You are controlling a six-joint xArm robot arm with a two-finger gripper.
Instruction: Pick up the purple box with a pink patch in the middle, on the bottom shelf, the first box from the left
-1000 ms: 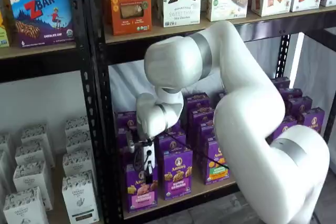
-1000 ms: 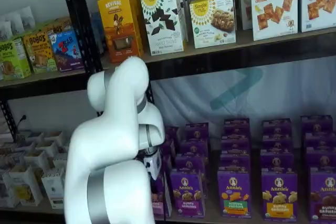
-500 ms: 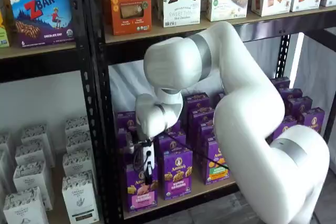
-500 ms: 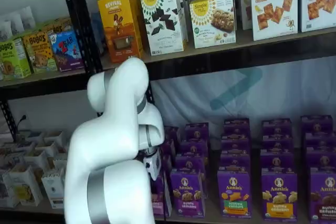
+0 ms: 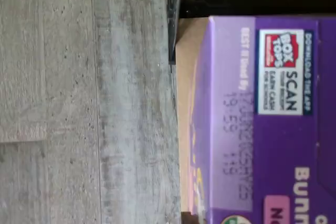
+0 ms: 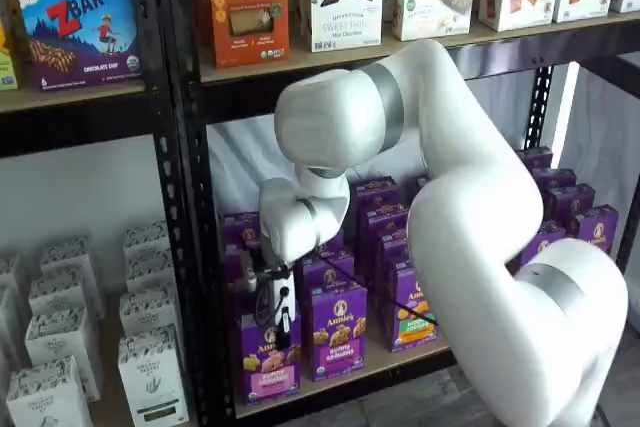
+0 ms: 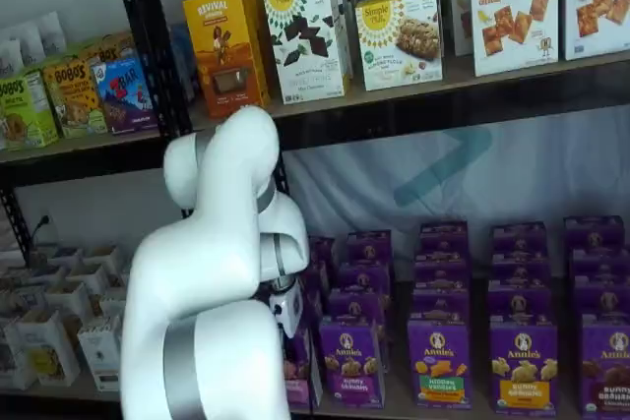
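Observation:
The purple box (image 6: 268, 372) with its pink band stands at the front left of the bottom shelf (image 6: 400, 359). My gripper (image 6: 282, 331) hangs at the box's top edge. One black finger lies over the upper front face; the other is hidden behind the box, so I cannot tell how the jaws stand. In a shelf view only a strip of the purple box (image 7: 294, 379) shows past the white arm. The wrist view looks down on the purple box (image 5: 273, 129), its top flap with a Box Tops label close under the camera, and on the bottom shelf (image 5: 184, 77).
More purple Annie's cartons (image 6: 337, 332) fill the shelf to the right and behind. A black perforated upright (image 6: 195, 247) stands just left of the box. White cartons (image 6: 150, 367) sit in the left bay. Grey plank floor (image 5: 84, 103) lies below the rail.
The arm keeps its place over the box. I see no clear movement of the box or the finger in the shelf views.

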